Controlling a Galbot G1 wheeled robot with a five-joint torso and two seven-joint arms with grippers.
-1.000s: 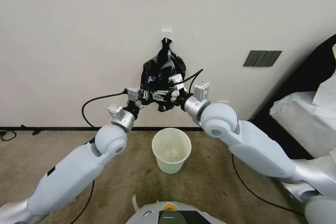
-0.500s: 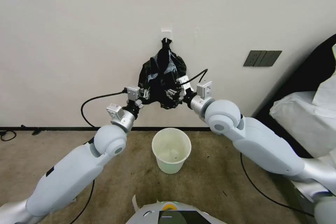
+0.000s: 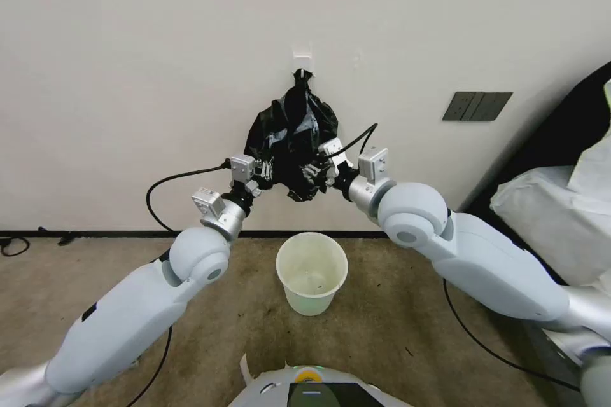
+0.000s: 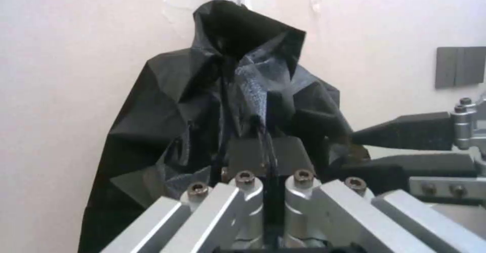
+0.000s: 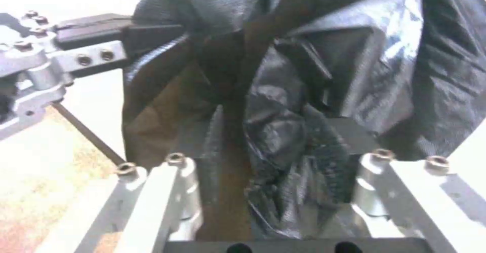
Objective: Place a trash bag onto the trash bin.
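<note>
Up at the wall, the left pincer (image 4: 265, 158) is clamped on the trash bag (image 3: 294, 140), and the right pincer (image 5: 276, 146) sits partly open around its folds. The bag hangs from a hook (image 3: 303, 67); the trash bin (image 3: 312, 272) stands on the carpet below.

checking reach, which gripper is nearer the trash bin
Neither clearly: left gripper and right gripper are both up at the trash bag, above the trash bin.
</note>
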